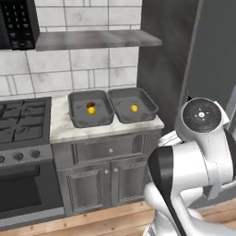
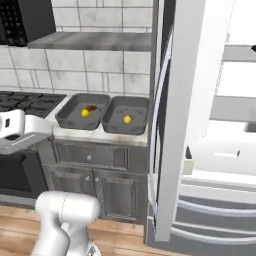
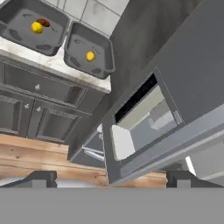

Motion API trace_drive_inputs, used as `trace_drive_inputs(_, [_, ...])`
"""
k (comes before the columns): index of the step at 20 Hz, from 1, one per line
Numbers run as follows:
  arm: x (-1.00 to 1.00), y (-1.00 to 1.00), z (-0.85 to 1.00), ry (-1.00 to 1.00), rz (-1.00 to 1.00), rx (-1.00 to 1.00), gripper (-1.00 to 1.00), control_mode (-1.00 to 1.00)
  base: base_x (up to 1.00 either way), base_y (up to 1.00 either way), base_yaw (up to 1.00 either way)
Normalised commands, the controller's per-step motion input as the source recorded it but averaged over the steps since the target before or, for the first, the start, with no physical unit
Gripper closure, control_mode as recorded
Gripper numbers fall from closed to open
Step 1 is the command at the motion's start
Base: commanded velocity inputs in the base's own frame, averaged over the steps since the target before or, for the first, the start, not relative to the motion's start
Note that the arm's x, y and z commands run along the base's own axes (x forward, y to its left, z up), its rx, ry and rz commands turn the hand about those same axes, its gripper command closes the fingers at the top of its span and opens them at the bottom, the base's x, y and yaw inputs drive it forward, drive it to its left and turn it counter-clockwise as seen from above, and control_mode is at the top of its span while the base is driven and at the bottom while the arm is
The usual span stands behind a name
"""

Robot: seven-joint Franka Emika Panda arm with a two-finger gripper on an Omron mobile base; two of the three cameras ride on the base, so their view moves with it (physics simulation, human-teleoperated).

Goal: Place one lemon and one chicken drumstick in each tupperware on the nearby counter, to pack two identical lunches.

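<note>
Two dark grey tupperware trays stand side by side on the pale counter [image 1: 60,130]. The left tupperware [image 1: 100,118] [image 3: 19,17] holds a lemon [image 1: 91,110] [image 3: 37,27] and a reddish-brown chicken drumstick [image 1: 90,104] [image 3: 43,22]. In the right tupperware [image 1: 140,98] [image 3: 81,43] lies one lemon [image 1: 134,108] [image 3: 90,56] alone. From the right base view the same trays [image 2: 71,116] [image 2: 116,111] show with their lemons [image 2: 85,113] [image 2: 128,119] and the drumstick [image 2: 91,107]. My gripper [image 3: 111,179] is open and holds nothing, well back from the counter and to the right of the trays.
An open fridge door [image 2: 180,125] [image 3: 144,127] stands right of the counter, with lit shelves [image 2: 230,115] behind it. A small dark thing [image 2: 253,48] sits on an upper shelf in the fridge. A stove [image 1: 23,120] lies left of the trays, under a microwave.
</note>
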Motion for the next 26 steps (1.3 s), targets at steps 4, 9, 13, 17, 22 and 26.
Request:
trace_drive_inputs(4, [0.00,0.00,0.00,0.00,0.00,0.00,-1.00,1.00,-1.00,-0.73,0.00])
trace_drive_inputs(9, [0.00,0.00,0.00,0.00,0.00,0.00,-1.00,1.00,-0.73,-0.97,-0.02])
trace_drive_inputs(13, [0.00,0.00,0.00,0.00,0.00,0.00,-1.00,1.00,-0.32,-1.00,-0.03])
trace_drive_inputs(17, [0.00,0.00,0.00,0.00,0.00,0.00,-1.00,1.00,-0.04,-1.00,-0.01])
trace_drive_inputs(22, [0.00,0.00,0.00,0.00,0.00,0.00,-1.00,1.00,0.32,-0.67,0.00])
trace_drive_inputs(26, [0.00,0.00,0.00,0.00,0.00,0.00,-1.00,1.00,0.59,-0.26,0.03])
